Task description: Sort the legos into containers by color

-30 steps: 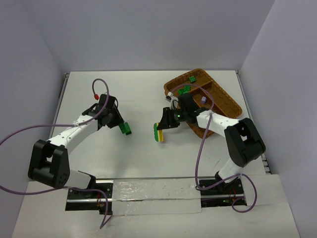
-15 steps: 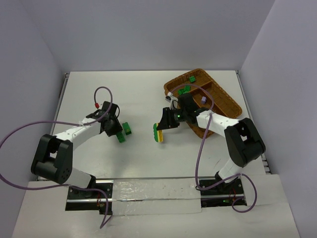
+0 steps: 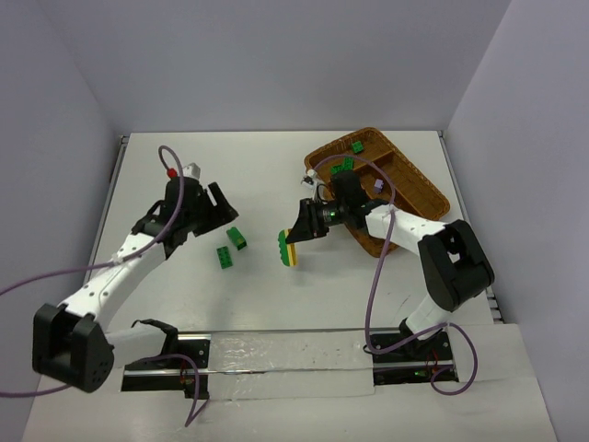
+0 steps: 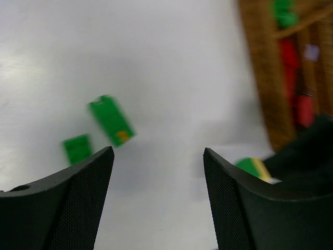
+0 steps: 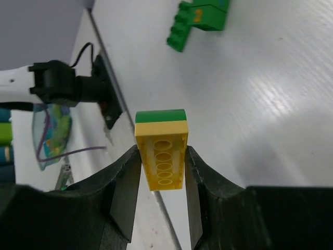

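Scene: white table (image 3: 258, 175) seen from above, with two robot arms reaching in from the bottom edge.
Tray: one brown wicker tray (image 3: 423, 180) with dividers, set at a slant in the upper right of the overhead view.
Green in tray: green bricks (image 3: 356, 146) in two spots at the tray's upper end; exact number hard to tell.
Lilac in tray: one lilac brick (image 3: 378, 184), mid-tray.
Red in tray: two red bricks (image 4: 289, 52), blurred, in the upper right of the left wrist view.
Loose on table: two loose green bricks (image 3: 237, 238) left of centre in the overhead view, near each other but apart, well clear of the tray; a small orange mark on the longer one.
Held piece: one yellow brick (image 5: 161, 153) with one green brick (image 5: 160, 115) stuck along the length of its top face, at the centre of the overhead view, between the loose pair and the tray.
Right gripper (image 5: 161, 164): fingers clamped on the two long sides of the yellow brick, its hollow underside turned toward the wrist camera.
Left gripper (image 4: 156, 156): fingers spread wide with nothing between them, over bare table at centre left, just up and left of the loose pair.
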